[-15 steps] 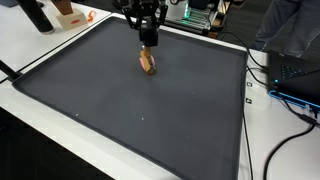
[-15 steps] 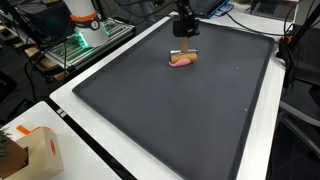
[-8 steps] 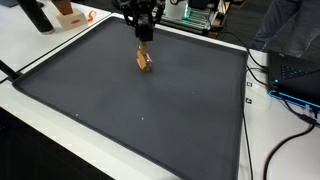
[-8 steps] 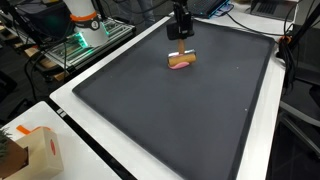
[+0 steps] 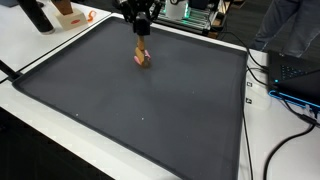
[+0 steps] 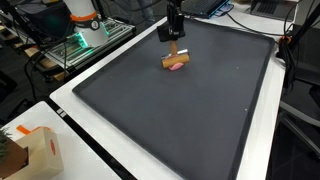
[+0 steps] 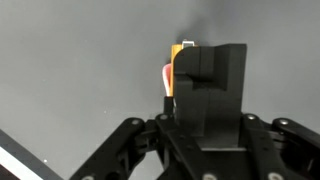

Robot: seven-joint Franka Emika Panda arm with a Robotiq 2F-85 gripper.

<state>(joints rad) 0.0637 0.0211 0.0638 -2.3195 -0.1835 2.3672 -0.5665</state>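
The claw [image 5: 141,36] is black. The small object [image 5: 143,57] at its tips is tan-orange with a pink underside. In the wrist view it shows an orange face, a pink-red edge and a pale top. Beneath the claw the mat [image 5: 150,120] is plain dark grey without pattern. The desk [image 5: 35,48] around it is white.

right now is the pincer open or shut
Partly open: the pincer is closed on the small object at its tips, which keeps its fingers apart.
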